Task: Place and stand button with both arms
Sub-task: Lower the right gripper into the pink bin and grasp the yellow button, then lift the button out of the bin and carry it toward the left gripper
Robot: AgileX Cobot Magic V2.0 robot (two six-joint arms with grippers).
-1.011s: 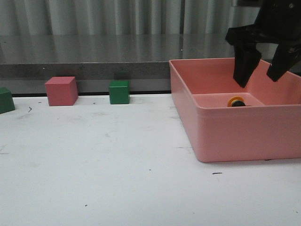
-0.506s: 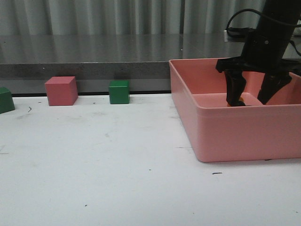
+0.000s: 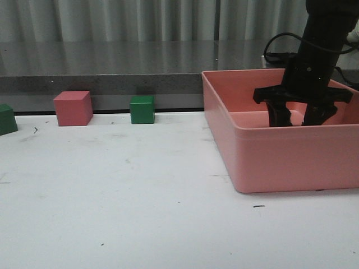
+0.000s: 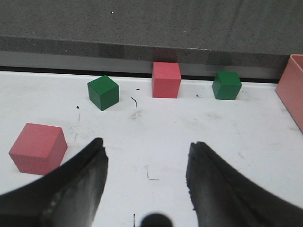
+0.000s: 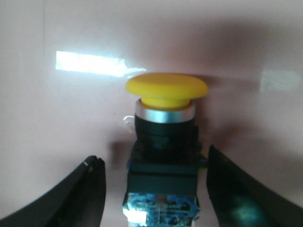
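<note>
Right wrist view shows the small push-button with a yellow mushroom cap, silvery ring and blocky black-and-blue base [image 5: 163, 151] lying on its side on the floor of the pink plastic bin [image 5: 57, 118], between the two dark fingers of the right tool [image 5: 157, 189]. The jaws are spread, with a gap visible on each side of the base, so nothing is grasped yet. From the front, the right tool [image 3: 296, 116] is sunk inside the pink bin [image 3: 280, 162], whose near wall hides the button.

The step in hand looks like the pickup. To do it well, the fingers should close evenly on the flat sides of the black base rather than on the rounded cap or collar, which would likely slip or roll. The base appears roughly centred between the jaws, so a straight squeeze should serve; then lift vertically to clear the bin wall.

Left wrist view shows the left tool [image 4: 144, 187] released and idle over the white desk [image 4: 189, 142], with a pink cube [image 4: 38, 147] and a green cube [image 4: 103, 92] nearby, well apart from the bin.
</note>
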